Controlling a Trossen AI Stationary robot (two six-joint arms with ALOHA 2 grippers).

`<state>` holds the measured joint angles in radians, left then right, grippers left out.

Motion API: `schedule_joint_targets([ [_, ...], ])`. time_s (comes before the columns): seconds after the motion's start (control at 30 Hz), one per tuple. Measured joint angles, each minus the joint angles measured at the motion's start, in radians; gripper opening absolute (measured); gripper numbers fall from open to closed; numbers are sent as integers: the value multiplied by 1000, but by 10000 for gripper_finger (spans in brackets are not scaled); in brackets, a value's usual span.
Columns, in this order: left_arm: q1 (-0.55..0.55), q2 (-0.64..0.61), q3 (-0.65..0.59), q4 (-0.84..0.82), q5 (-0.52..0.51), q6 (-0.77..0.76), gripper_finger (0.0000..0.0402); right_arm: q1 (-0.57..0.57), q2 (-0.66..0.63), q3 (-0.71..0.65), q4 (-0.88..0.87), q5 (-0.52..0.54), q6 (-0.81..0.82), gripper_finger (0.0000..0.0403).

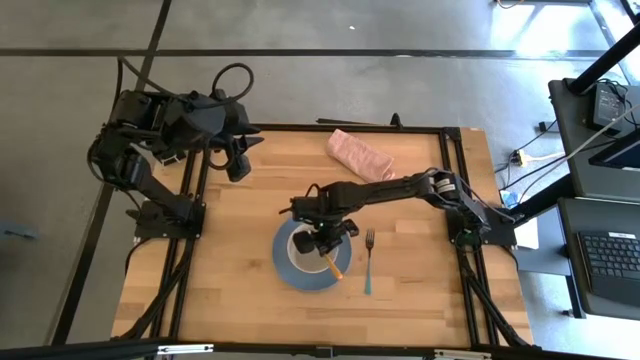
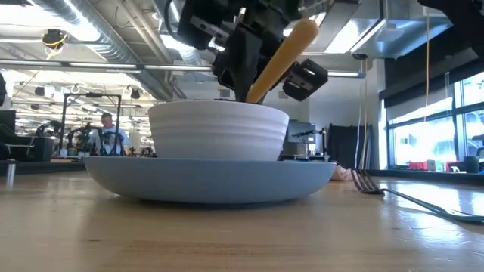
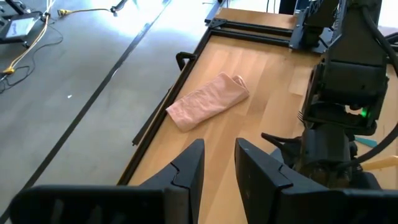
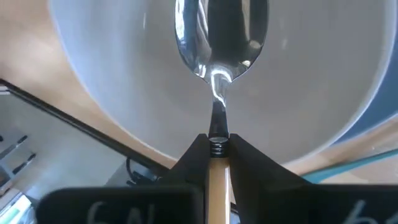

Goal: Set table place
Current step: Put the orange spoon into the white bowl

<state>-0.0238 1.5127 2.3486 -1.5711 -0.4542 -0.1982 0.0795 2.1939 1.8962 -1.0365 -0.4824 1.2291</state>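
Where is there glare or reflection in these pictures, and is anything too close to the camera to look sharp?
High view: bright glare on the floor beyond the table. Low view: windows blown out, the near tabletop soft. Right wrist view: the spoon mirrors light above the bowl, held in the right gripper; the close fingers look blurred.

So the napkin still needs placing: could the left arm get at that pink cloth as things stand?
Probably yes. The left pincer hangs open at the table's far-left edge, and bare wood lies between it and the pink cloth. The right pincer is busy over the bowl.
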Motion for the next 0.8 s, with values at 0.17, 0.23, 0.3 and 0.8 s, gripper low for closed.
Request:
schedule_joint_targets([
  [0.17, 0, 0, 0, 0, 0, 0, 82, 3, 0, -44, 3, -8, 1, 42],
  [0.23, 0, 0, 0, 0, 0, 0, 82, 3, 0, -52, 6, -15, 1, 42],
  [0.3, 0, 0, 0, 0, 0, 0, 82, 2, 0, -53, 9, -15, 1, 42],
  [0.8, 0, 0, 0, 0, -1, -3, 82, 1, 53, -53, 137, -40, -7, 42],
])
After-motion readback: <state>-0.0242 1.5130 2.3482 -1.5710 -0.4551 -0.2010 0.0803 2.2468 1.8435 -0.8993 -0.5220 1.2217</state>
